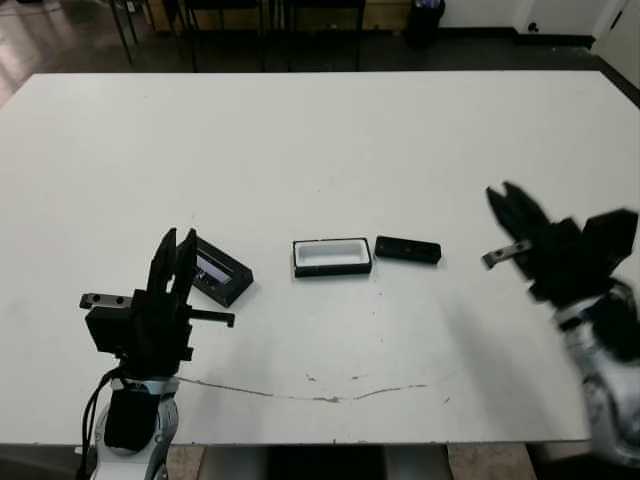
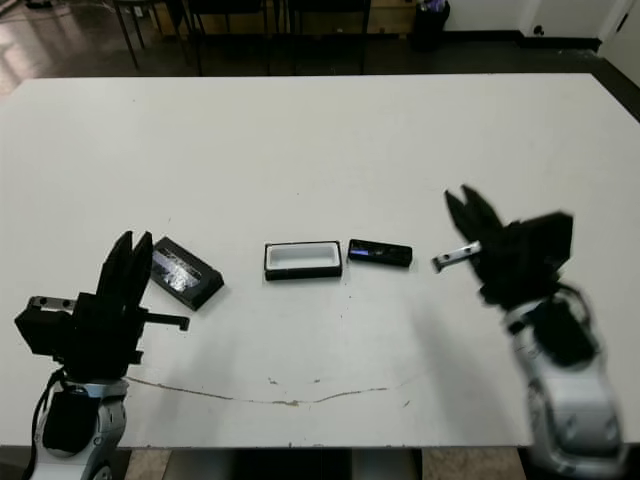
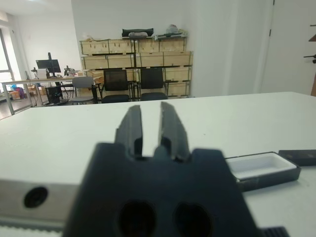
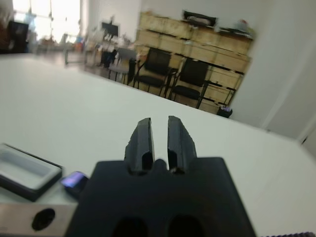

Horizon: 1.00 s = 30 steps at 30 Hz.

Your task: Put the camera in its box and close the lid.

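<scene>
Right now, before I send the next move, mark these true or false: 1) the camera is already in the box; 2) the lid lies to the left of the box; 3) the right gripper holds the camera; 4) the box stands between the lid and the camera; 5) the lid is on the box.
1) False. The camera lies on the table just right of the box, whose white inside is bare.
2) True. The lid lies left of the box, near the left gripper.
3) False. The right gripper holds nothing and hangs right of the camera, apart from it.
4) True.
5) False. The lid lies apart from the box, which is uncovered.
</scene>
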{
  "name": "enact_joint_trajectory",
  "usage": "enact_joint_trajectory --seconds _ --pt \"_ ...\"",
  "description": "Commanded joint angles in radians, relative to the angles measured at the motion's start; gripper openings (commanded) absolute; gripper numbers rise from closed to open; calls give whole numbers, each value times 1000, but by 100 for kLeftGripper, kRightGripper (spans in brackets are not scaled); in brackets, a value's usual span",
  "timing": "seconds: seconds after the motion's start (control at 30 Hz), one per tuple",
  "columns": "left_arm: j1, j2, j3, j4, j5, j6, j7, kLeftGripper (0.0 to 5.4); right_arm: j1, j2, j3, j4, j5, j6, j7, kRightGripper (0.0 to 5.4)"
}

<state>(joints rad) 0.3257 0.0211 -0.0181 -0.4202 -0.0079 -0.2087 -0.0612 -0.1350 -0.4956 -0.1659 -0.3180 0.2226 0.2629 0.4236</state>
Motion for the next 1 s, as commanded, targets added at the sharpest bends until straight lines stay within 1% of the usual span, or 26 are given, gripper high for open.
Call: enact_joint_trajectory --seconds 0.03,0.1,0.2,0.37,0.43,0.57,0.63,0.77,0.83,0.87,1.0 --pt "11 3 2 11 0 12 3 0 -70 -75 28 87 -13 51 73 11" --pt "10 7 2 11 1 11 0 0 -119 -103 55 150 -12 57 132 38" --pt "9 6 3 10 10 12 6 0 -180 -133 106 226 -17 68 215 100" --pt "12 3 5 5 3 16 7 0 -278 -154 192 377 -42 69 343 212" --pt "15 6 7 2 6 14 7 0 -313 -150 221 452 -53 46 393 257" --pt "18 11 11 4 15 6 9 0 -380 -131 258 618 -68 -41 490 345" --pt "19 12 11 7 8 2 3 0 -413 -123 272 701 -75 -80 537 387" --pt "21 8 11 7 -5 8 0 0 -468 -112 292 818 -82 -95 613 476" --pt "20 10 11 9 0 4 1 0 -485 -104 295 863 -87 -113 634 523" --pt "20 11 11 10 3 2 2 0 -491 -100 294 882 -90 -123 642 539" --pt "17 13 14 16 6 0 2 0 -503 -85 296 938 -109 -155 655 539"
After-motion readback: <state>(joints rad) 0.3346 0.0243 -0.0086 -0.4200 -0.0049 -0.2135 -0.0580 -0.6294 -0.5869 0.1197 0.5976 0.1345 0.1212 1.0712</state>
